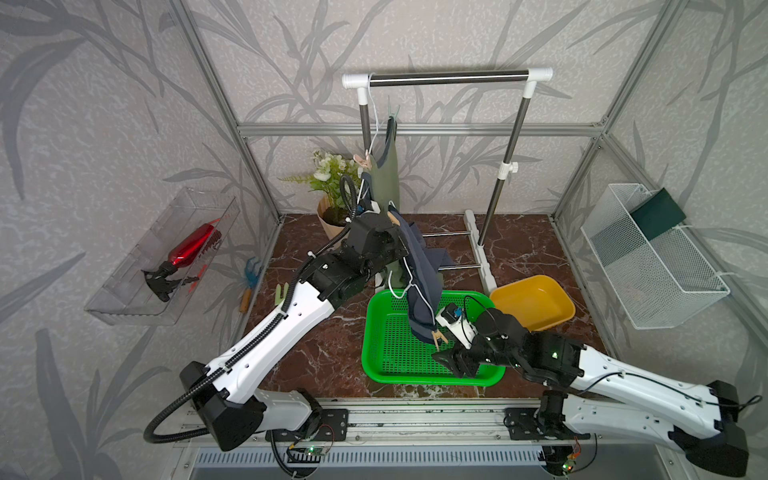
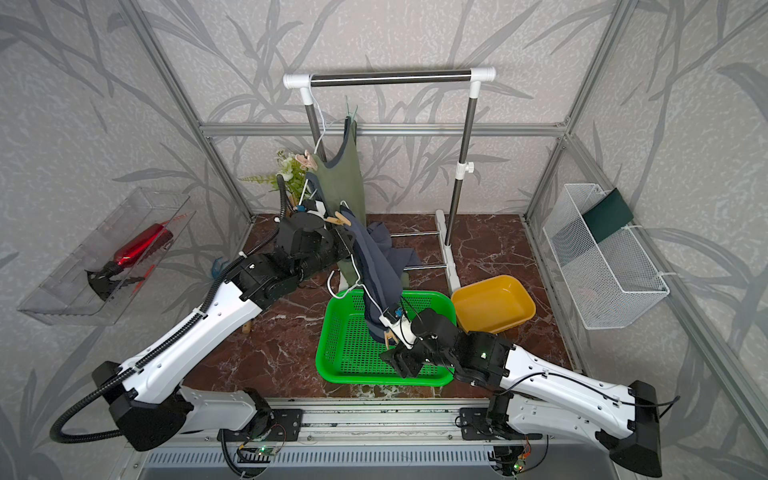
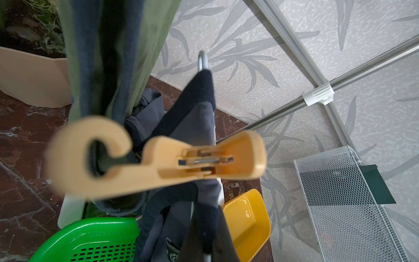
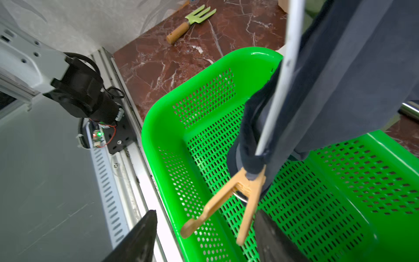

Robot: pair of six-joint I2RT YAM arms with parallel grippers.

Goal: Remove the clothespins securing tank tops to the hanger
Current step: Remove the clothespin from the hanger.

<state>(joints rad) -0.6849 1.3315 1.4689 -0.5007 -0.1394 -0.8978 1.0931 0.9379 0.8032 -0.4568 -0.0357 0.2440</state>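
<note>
Tan clothespin (image 4: 238,199) clipped on navy tank top (image 4: 340,79) above green basket (image 4: 158,147) — right gripper (image 4: 206,217) spread astride its prongs; left gripper (image 1: 401,245) closed.

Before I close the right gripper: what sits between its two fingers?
The right wrist view shows the right gripper with its fingers apart, and the clothespin hanging between them by its two splayed handles, over the green basket.

Olive tank top (image 2: 343,183), navy tank top (image 2: 380,270) and tan clothespin (image 4: 246,186) show against green basket (image 1: 370,353), yellow tub (image 1: 536,303) and red-brown marbled tabletop (image 1: 316,357)
</note>
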